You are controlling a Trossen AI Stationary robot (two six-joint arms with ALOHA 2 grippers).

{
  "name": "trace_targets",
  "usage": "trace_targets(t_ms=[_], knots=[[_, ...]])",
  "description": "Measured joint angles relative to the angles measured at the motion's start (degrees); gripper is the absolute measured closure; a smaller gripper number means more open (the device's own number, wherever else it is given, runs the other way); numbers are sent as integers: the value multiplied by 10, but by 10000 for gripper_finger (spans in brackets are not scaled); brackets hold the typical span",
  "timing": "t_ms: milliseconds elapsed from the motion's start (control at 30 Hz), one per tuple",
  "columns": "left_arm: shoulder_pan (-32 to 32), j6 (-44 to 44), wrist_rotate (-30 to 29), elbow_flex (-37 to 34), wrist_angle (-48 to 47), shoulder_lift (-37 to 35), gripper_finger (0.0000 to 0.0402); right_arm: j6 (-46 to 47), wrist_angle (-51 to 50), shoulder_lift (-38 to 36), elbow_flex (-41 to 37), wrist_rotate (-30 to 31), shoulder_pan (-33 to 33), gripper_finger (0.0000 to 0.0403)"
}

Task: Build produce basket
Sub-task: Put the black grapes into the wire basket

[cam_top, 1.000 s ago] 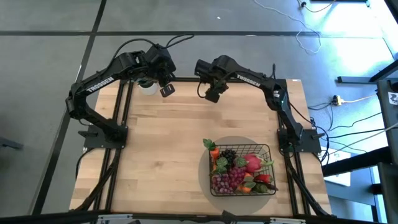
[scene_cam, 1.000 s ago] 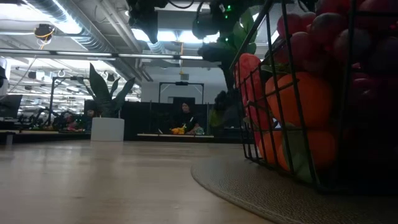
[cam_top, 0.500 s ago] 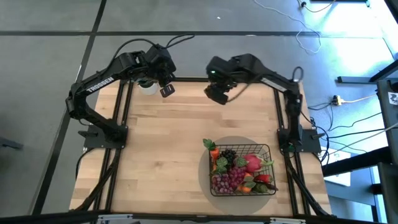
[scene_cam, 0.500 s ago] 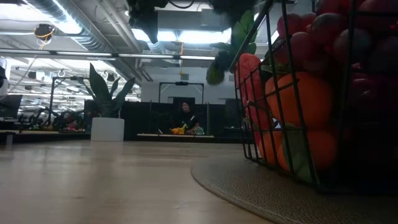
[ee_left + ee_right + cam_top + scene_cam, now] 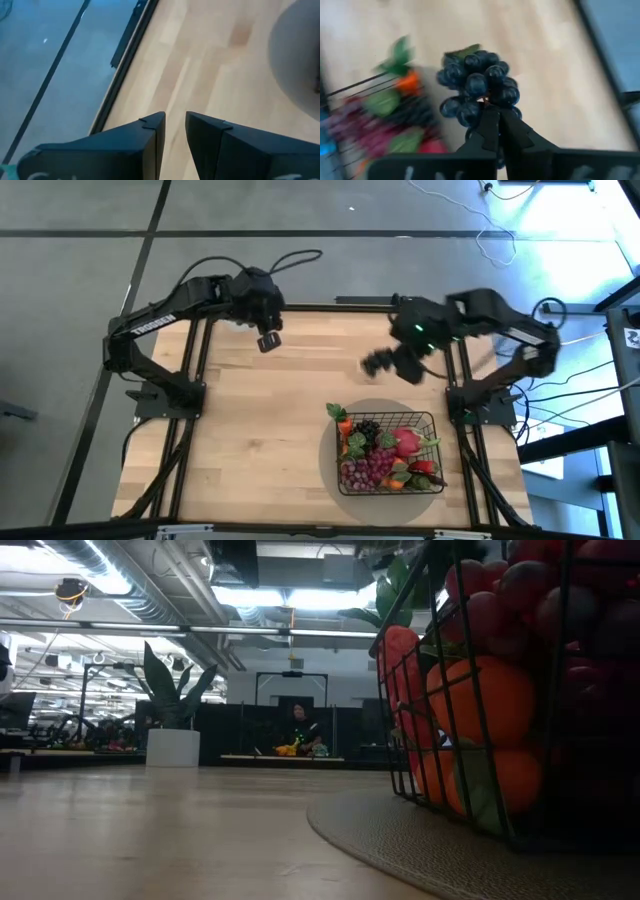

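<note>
My right arm bends in over the desk point(image 5: 270, 410), and my right fingers point(image 5: 492, 117) are pinched shut on a dark grape bunch point(image 5: 479, 87) hanging just past their tips. Only the wrist view shows that grip; from above the bunch is a blur. The basket point(image 5: 388, 452) of produce point(image 5: 380, 460) sits on the grey mat point(image 5: 335, 470), near my fingers. My left fingers point(image 5: 172, 135) hover narrowly parted and empty at the far edge.

Bare table point(image 5: 270, 430) filled the centre of the high view. The full basket point(image 5: 388, 452) (on its round mat point(image 5: 330, 460)) blocked the lower right.
</note>
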Motion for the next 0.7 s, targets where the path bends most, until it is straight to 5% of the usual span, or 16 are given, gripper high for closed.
trace_targets(t_ms=[367, 700], knots=[[-127, -60, 1, 0, 24, -5, 336, 140, 40, -108, -105, -149, 195, 403], [-238, -60, 103, 0, 111, 0, 336, 155, 152, -114, -223, -193, 289, 403]])
